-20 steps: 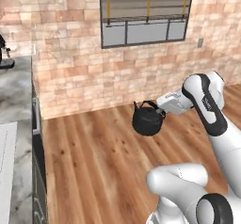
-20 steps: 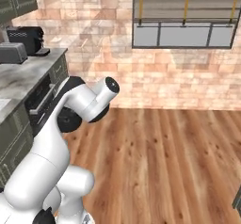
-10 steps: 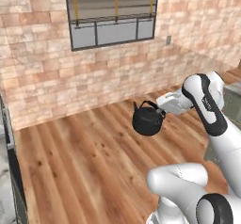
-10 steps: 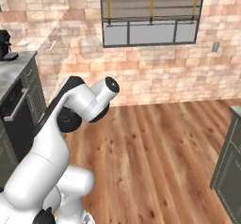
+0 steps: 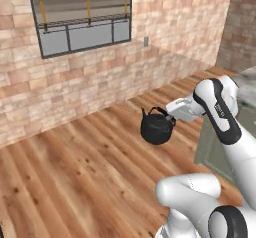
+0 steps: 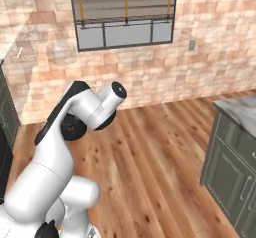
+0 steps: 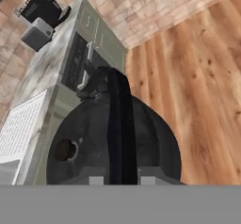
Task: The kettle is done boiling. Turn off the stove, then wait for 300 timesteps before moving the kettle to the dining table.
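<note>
Home kitchen: marble counter, green cabinets, brick walls.

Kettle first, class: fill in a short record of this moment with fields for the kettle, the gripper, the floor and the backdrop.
kettle: black kettle, carried in the air above the floor, arched handle up
gripper: gripper shut on the kettle's handle
floor: wooden planks
backdrop: brick wall with a dark-framed window
cabinet: green cabinet with marble top
</note>
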